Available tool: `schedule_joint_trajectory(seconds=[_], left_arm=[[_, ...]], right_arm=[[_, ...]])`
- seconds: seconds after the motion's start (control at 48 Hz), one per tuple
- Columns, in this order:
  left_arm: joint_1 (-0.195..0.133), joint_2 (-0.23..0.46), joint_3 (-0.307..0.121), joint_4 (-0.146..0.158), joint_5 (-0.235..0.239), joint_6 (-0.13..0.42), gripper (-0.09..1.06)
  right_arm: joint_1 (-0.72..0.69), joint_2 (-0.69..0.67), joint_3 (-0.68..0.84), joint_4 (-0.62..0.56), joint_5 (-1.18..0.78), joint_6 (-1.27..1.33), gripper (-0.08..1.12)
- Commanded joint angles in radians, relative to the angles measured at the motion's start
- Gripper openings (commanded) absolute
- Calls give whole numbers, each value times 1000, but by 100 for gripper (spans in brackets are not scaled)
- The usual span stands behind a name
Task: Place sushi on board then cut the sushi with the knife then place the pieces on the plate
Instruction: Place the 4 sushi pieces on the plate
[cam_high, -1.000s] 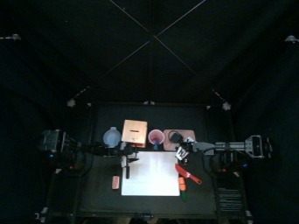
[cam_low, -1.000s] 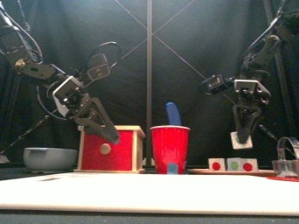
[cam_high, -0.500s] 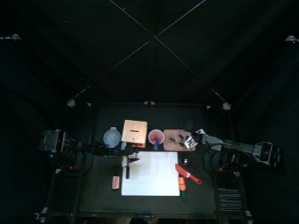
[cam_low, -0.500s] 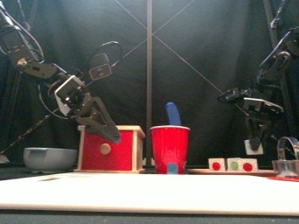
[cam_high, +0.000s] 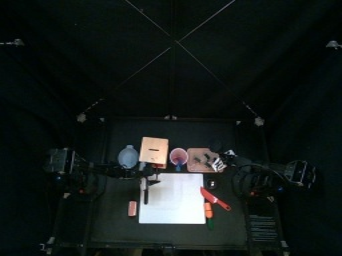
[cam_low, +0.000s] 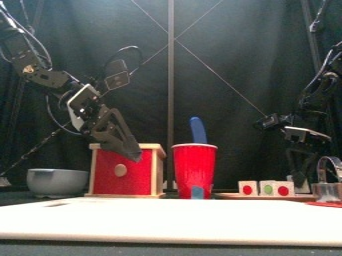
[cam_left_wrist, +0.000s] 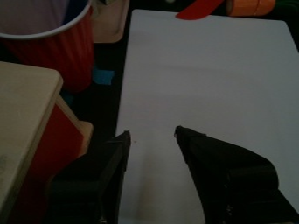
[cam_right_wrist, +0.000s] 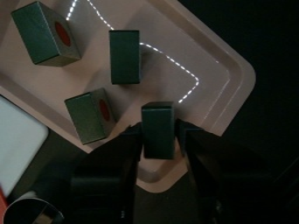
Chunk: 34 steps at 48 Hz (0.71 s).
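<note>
- right gripper: opening around one sushi block, a jaw loosely beside each long side; the block is down on the pink tray, close to its rim
- three other sushi blocks lie flat on the same tray, apart from each other; all are dark green with white ends and box-shaped, two showing a round red mark on one face
- tray: flat, smooth plastic with rounded corners and a low raised rim; sits far right on the table, just right of the red cup
- left gripper: released, nothing between the jaws, hanging over the white cutting board
- board: plain matte white rectangle, middle of the table, towards the near edge
- red knife lies along the board's right edge; blue knife stands in the cup
- pale wooden box with red drawer front left of the cup; blue-grey bowl further left
- table is matte black; black curtains behind
</note>
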Motion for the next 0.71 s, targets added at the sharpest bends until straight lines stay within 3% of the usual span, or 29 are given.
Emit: schedule_joint_trajectory(seconds=[0.021,0.417,0.708], left_arm=[[6,-6,-21,-2,-3,2,83],[6,-6,-29,2,12,2,83],[2,-25,-52,-2,98,0,83]], right_arm=[[-11,-9,-15,-14,-6,-2,87],[11,-84,-126,-60,-5,-17,91],[181,-72,-229,-158,-158,-11,91]])
